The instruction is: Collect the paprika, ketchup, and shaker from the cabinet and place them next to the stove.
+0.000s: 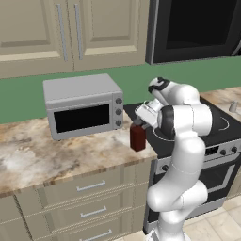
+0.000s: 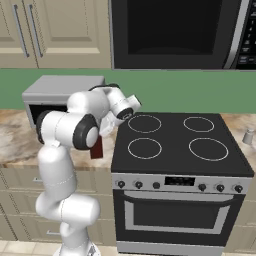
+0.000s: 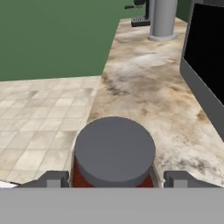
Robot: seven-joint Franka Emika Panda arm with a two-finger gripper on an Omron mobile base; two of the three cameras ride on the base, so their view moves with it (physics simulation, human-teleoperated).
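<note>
Straddling the paprika (image 3: 113,153), the end effector (image 3: 113,179) has a fingertip on each side of its dark lid, apparently not gripping it. Lower centre of the hand view, the jar stands on the marble bench (image 1: 56,146), just beside the stove (image 2: 175,145), seemingly for placement.

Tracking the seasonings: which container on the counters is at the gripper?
The paprika, the dark red jar left of the stove; the pale shaker stands right of it.

No text, brand, number or sign can be read. The steel-fronted stove with the black glass top (image 2: 180,165) has a small dark display among its knobs, but nothing on it is legible.
</note>
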